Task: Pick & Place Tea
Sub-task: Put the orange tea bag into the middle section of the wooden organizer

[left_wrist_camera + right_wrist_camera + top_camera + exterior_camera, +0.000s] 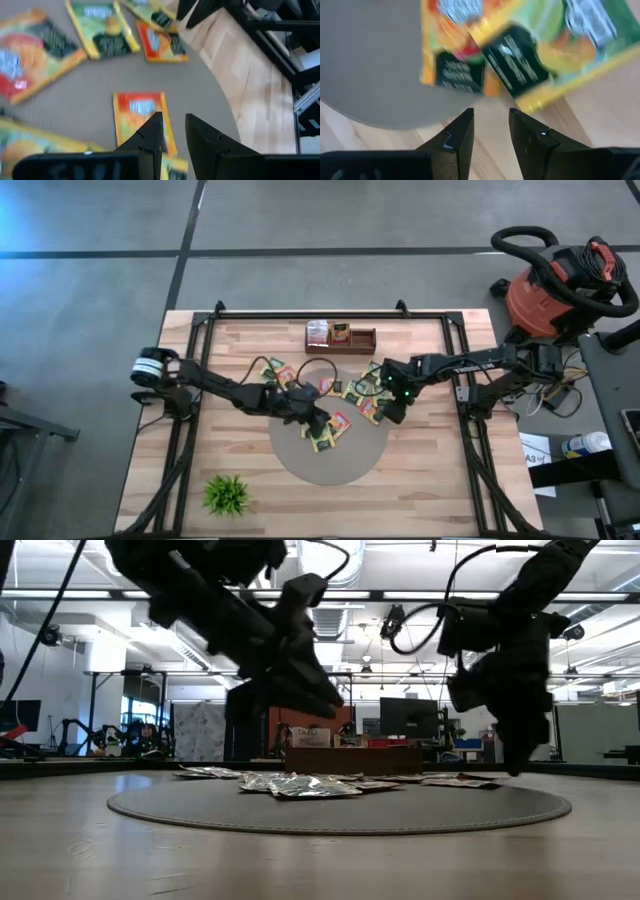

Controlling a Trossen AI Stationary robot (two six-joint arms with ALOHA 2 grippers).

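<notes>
Sitting at the table's near left corner, a small green plant [227, 494] is well apart from everything else. Next comes the left gripper [322, 423], hovering over the round grey mat [300, 460] with its fingers [150, 135] a little apart and empty, just above an orange tea bag [141, 117]. More tea bags [345, 395] lie scattered flat across the mat's far half. Behind them a wooden box [341, 337] stands at the table's far edge. The right gripper [394, 412] hangs at the mat's right rim, fingers [462, 132] slightly parted, holding nothing, two tea bags just ahead of it.
</notes>
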